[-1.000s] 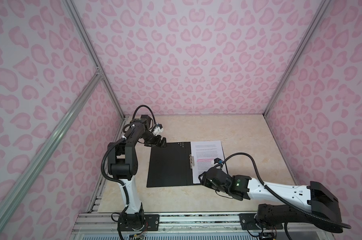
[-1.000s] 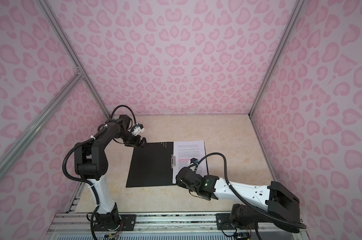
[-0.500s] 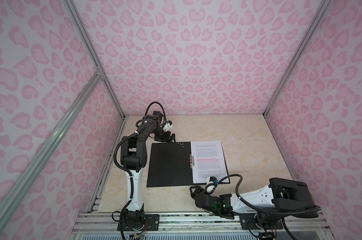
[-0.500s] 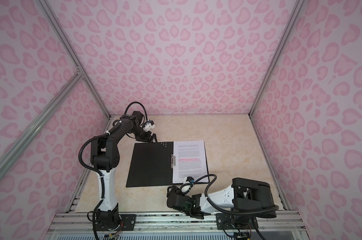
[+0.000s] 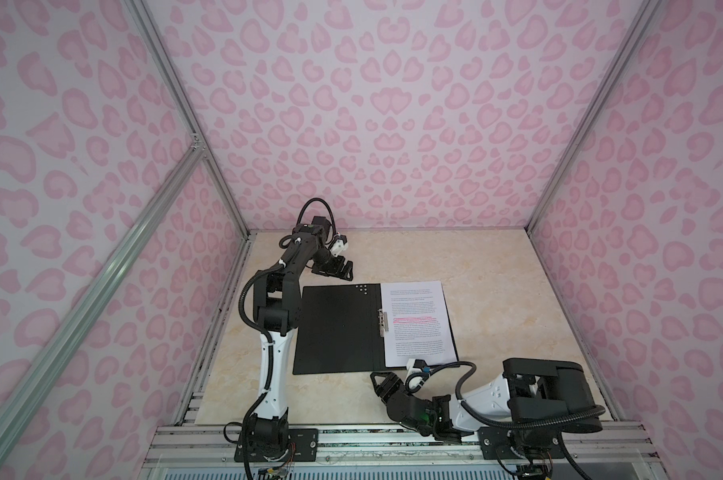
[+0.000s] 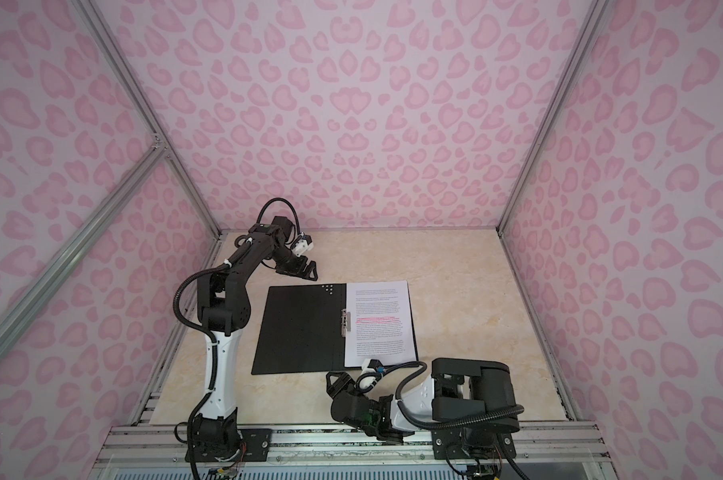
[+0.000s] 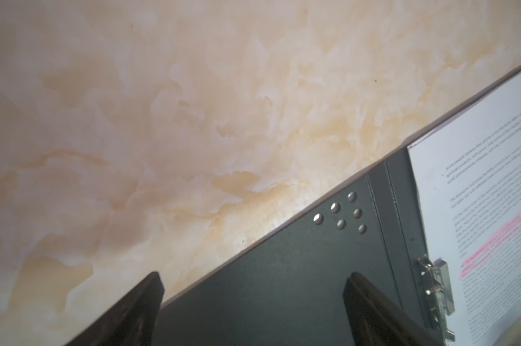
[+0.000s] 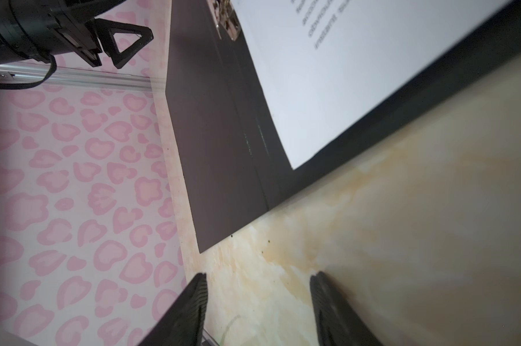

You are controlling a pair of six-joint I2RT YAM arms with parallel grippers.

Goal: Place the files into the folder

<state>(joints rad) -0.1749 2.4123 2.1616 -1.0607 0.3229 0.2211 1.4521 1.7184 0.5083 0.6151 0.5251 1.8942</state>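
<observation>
Folder [image 5: 334, 328]: lies opened flat at mid-desk with its matte black inner faces up. It is thin, stiff board with a creased spine.
Files [image 5: 418, 324]: white sheets of dense print with one pink highlighted band. They sit square on the leaf at 3 o'clock of the spine, so they are already in place inside the folder.
Clip [image 7: 436, 287]: sprung bright metal on the spine, at the paper's left edge. I cannot tell whether it bites the sheets.
Rivets [image 7: 340, 214]: six small silver studs near the far end of the spine.
Left hand [image 5: 343, 270]: spread wide and empty, hovering just beyond the folder's 11 o'clock corner. It is probably there to catch the bare cover's edge and fold it over.
Right hand [image 5: 382, 382]: fingers apart with nothing between them, low over bare desk at 5 o'clock of the folder. It seems parked clear of the paper.
Desk [image 5: 476, 270]: smooth, with a cream marble pattern, so a flat cover edge looks hard to get under.
</observation>
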